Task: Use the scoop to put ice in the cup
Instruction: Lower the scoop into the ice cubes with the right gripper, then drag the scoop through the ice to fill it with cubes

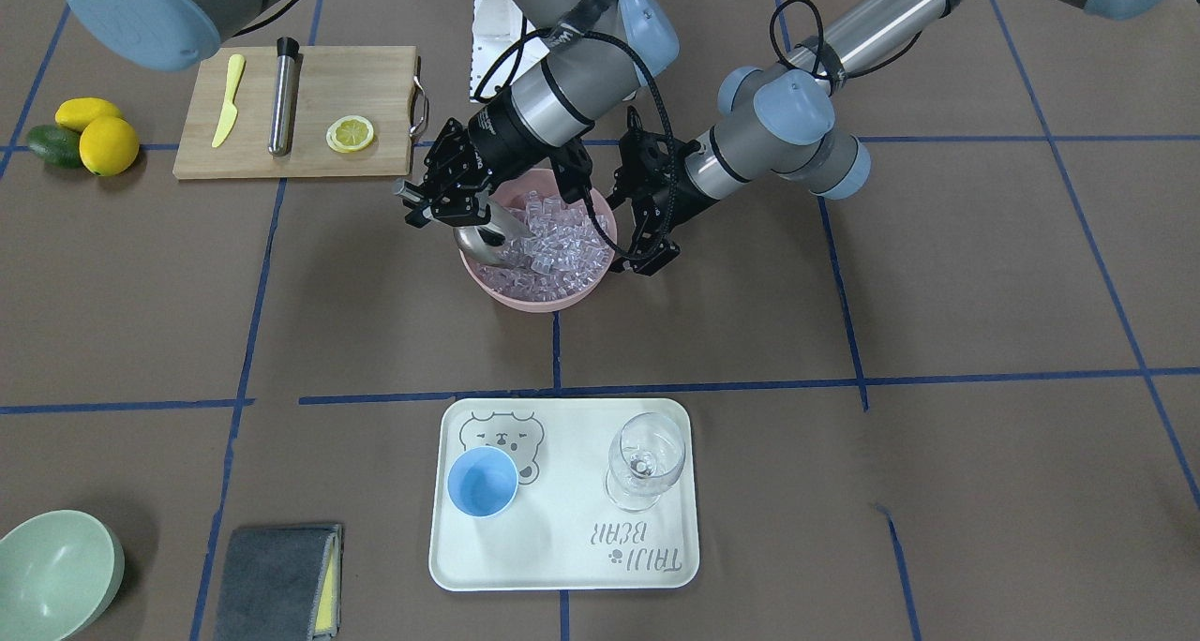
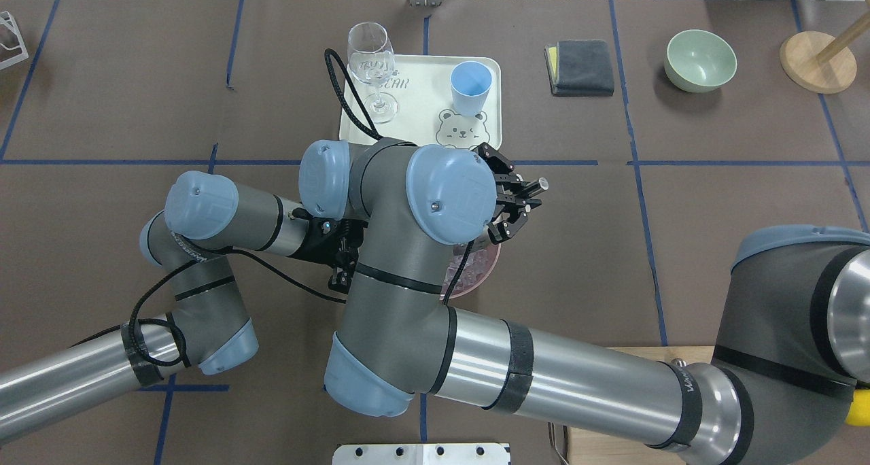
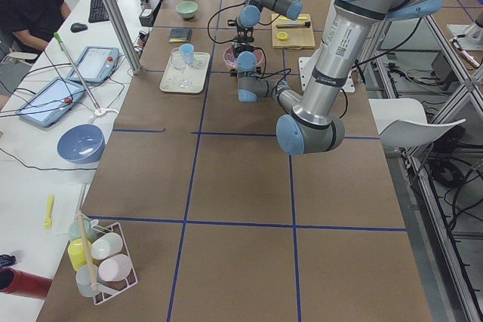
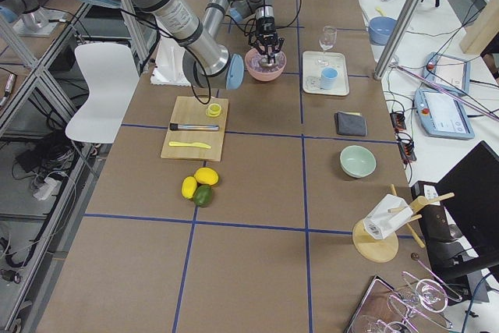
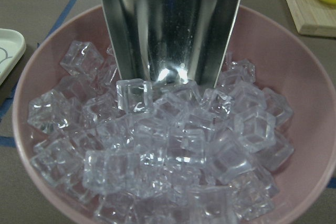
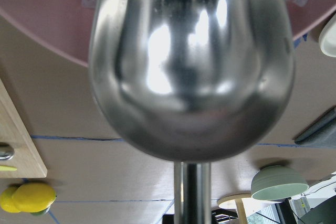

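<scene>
The shiny steel scoop [image 1: 487, 240] tilts into a pink bowl [image 1: 534, 302] heaped with clear ice cubes [image 1: 553, 243]. Its open trough [image 5: 170, 24] digs into the ice [image 5: 168, 150] in the left wrist view. My right gripper [image 1: 436, 202] is shut on the scoop's rod handle [image 2: 540, 183] at the bowl's rim. The scoop's rounded back [image 6: 191, 61] fills the right wrist view. My left gripper [image 1: 637, 247] sits at the opposite rim, fingers spread, holding nothing I can see. The light-blue cup [image 1: 482, 482] stands empty on a white tray [image 1: 562, 566], well away from the bowl.
A clear wine glass [image 1: 645, 458] shares the tray. A wooden cutting board [image 1: 309, 79] holds a steel cylinder [image 1: 283, 97], a yellow knife and a lemon slice [image 1: 350, 134]. A pale green bowl [image 1: 52, 571] and a grey cloth [image 1: 281, 580] lie near the table edge.
</scene>
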Motion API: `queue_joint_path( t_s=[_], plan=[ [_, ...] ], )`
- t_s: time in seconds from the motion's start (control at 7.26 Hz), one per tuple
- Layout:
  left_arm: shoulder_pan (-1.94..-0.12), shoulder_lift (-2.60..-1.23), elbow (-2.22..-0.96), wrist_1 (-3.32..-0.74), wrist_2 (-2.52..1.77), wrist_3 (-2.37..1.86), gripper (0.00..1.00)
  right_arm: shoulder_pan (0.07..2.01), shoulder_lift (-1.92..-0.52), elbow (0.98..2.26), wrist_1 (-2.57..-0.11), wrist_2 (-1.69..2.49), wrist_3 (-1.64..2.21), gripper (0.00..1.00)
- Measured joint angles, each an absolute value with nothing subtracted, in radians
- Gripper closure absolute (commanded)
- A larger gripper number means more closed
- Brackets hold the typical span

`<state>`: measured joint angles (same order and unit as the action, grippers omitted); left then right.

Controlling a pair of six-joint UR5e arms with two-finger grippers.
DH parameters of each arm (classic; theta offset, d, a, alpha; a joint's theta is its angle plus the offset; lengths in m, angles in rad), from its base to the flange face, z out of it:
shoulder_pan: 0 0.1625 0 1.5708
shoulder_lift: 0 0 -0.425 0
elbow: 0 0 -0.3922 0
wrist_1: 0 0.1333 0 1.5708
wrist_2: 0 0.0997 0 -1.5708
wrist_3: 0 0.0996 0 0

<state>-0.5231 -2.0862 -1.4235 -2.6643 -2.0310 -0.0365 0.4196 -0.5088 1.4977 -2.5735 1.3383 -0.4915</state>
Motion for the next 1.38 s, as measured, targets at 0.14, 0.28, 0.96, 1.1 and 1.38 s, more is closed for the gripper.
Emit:
queue_joint_path(
  t_s=[0.14,0.28,0.96,1.1,1.38],
  plan=[
    [-0.523,-2.086,-1.424,-2.664,-2.031,-0.036,0.01,0.420,-0.519,1.501,-2.544,1.340,-0.493,1.00],
    [-0.523,-2.086,-1.424,-2.664,-2.031,-0.035,0.01,0.421,-0.536,1.505,-2.508,1.341,-0.495,1.00],
    [-0.524,-2.086,-1.425,-2.668,-2.031,-0.037,0.01,0.437,-0.681,1.626,-2.349,1.351,-0.517,1.00],
    [-0.524,-2.086,-1.425,-2.669,-2.031,-0.036,0.01,0.441,-0.708,1.640,-2.301,1.359,-0.519,1.00],
    [-0.525,-2.086,-1.426,-2.670,-2.031,-0.036,0.01,0.450,-0.738,1.653,-2.240,1.391,-0.523,1.00]
  ],
)
